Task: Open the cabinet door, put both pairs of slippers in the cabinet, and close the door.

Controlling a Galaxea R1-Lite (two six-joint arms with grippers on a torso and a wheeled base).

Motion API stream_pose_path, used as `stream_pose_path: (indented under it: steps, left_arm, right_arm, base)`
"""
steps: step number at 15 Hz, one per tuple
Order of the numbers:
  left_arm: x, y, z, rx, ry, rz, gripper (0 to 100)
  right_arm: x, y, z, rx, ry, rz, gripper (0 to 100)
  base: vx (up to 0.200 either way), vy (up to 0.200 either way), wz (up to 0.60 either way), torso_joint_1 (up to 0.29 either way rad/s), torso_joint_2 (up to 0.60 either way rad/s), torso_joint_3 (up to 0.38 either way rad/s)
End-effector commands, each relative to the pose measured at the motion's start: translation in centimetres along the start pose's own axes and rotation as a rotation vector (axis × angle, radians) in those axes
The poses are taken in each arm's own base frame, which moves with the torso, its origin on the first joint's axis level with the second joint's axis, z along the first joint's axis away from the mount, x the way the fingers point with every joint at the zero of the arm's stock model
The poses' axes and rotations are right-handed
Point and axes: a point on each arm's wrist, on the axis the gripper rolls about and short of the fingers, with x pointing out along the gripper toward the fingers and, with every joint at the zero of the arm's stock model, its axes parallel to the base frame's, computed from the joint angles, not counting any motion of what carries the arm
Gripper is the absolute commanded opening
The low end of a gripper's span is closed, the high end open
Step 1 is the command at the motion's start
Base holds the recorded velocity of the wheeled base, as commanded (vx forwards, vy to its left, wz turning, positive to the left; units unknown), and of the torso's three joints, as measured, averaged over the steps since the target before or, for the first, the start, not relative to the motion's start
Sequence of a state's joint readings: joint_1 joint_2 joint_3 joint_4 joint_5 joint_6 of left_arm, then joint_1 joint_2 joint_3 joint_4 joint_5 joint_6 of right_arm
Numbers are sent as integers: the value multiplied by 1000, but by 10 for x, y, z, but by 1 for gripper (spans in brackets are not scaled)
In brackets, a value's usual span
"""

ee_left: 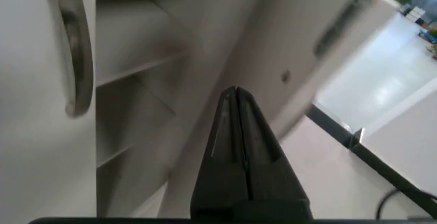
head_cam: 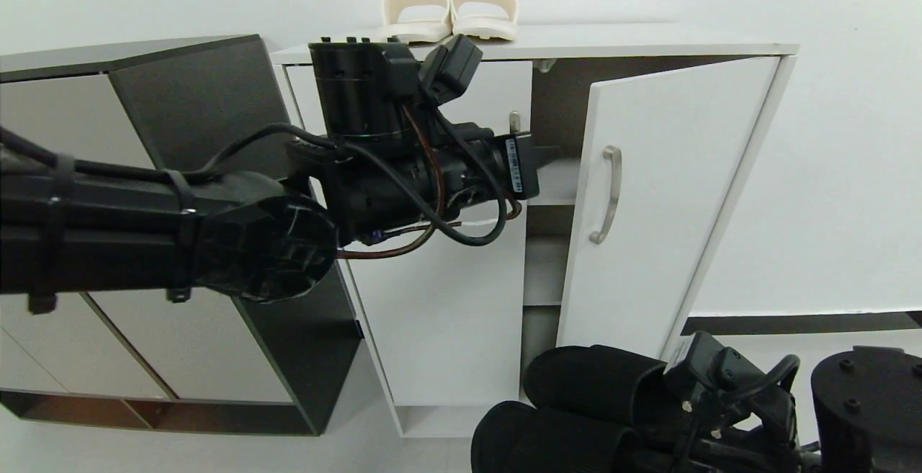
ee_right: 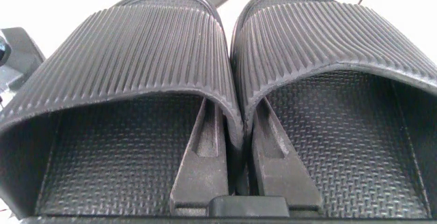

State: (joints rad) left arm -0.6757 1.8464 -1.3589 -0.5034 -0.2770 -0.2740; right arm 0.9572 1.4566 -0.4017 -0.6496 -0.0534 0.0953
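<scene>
Cabinet (head_cam: pixel 648 37) is standing against the wall with its right door (head_cam: pixel 663 206) hanging partway open, so you're looking at the shelves (head_cam: pixel 555 178) through the gap. The left door (head_cam: pixel 446 314) is sitting shut. There's a metal handle (head_cam: pixel 611 196) running down the open door near its free edge.

Your left gripper (ee_left: pixel 236 94) is hanging up high, right at the gap between the two doors, poking toward the shelves. The fingers (ee_left: pixel 225 135) are pressing together with nothing between them, and they aren't touching the handle or the open door as far as I can tell.

Your right gripper (ee_right: pixel 232 108) is sitting low, just in front of the foot of the open door, and it's carrying the black slippers (head_cam: pixel 591 386). In the right wrist view its fingers (ee_right: pixel 201 162) are going one into each slipper and pinching the two inner strap walls together, so the pair is hanging side by side, touching. They're outside the cabinet, not on any shelf.

The beige slippers (head_cam: pixel 461 19) are lying on top of the cabinet, side by side and touching, back toward the wall.

A dark cabinet (head_cam: pixel 202 98) is standing just beside the white one, on your left, with your left arm crossing in front of it.
</scene>
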Motion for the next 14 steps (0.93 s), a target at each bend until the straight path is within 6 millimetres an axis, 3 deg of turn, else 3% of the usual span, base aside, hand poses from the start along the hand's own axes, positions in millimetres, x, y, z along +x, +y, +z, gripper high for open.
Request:
stream_pose_path:
  steps: [1,4,6,11,14]
  left_arm:
    - [24,12,-13,-9,24,10,0]
    - [36,15,-13,-7,15,8,0]
    - [37,13,-11,-7,18,4,0]
    - [28,-55,-24,3,27,-158,0]
    - [23,-58,-22,10,-14,-137,0]
  right_arm:
    - [1,0,-1,-1,7,-1,0]
    - [4,0,-4,-2,24,-1,0]
    - [4,3,-8,-10,39,13,0]
    - [5,9,-11,-17,54,35,0]
    - [6,6,-8,-3,39,18,0]
  base:
    - [0,0,0,0,0,0]
    - [0,0,0,0,0,0]
    - [-200,0,0,5,2,-2]
    - [-200,0,0,1,2,2]
    - [-133,0,0,2,3,2]
